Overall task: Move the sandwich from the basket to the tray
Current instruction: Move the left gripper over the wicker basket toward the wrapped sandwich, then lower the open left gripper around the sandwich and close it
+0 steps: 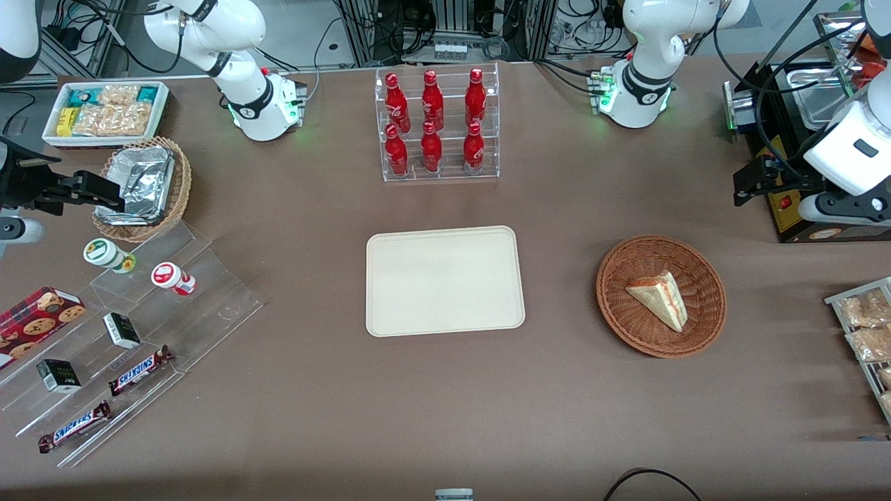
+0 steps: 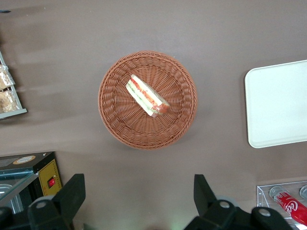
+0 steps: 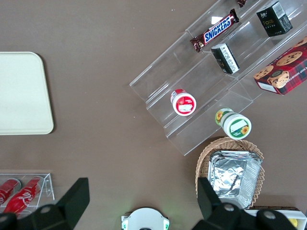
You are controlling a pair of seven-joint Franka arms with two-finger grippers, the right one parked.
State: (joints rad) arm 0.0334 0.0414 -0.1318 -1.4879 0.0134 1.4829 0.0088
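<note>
The sandwich [image 1: 661, 299], a pale wedge with a red and green filling edge, lies in the round reddish-brown wicker basket [image 1: 717, 306]. The beige tray [image 1: 445, 282] lies flat beside the basket, toward the parked arm's end, with nothing on it. My left gripper [image 1: 739, 189] hangs high above the table, farther from the front camera than the basket and toward the working arm's end. In the left wrist view its fingers [image 2: 74, 191] stand wide apart and empty, and the gripper [image 2: 139, 191] is well clear of the sandwich [image 2: 146, 96], the basket [image 2: 115, 115] and the tray [image 2: 278, 105].
A clear rack of red bottles [image 1: 438, 125] stands farther from the front camera than the tray. A black appliance [image 1: 786, 209] and a wire rack of snack bags [image 1: 866, 334] sit at the working arm's end. Acrylic steps with snacks [image 1: 139, 334], a foil-filled tan basket [image 1: 150, 184] and a white tub [image 1: 104, 111] sit at the parked arm's end.
</note>
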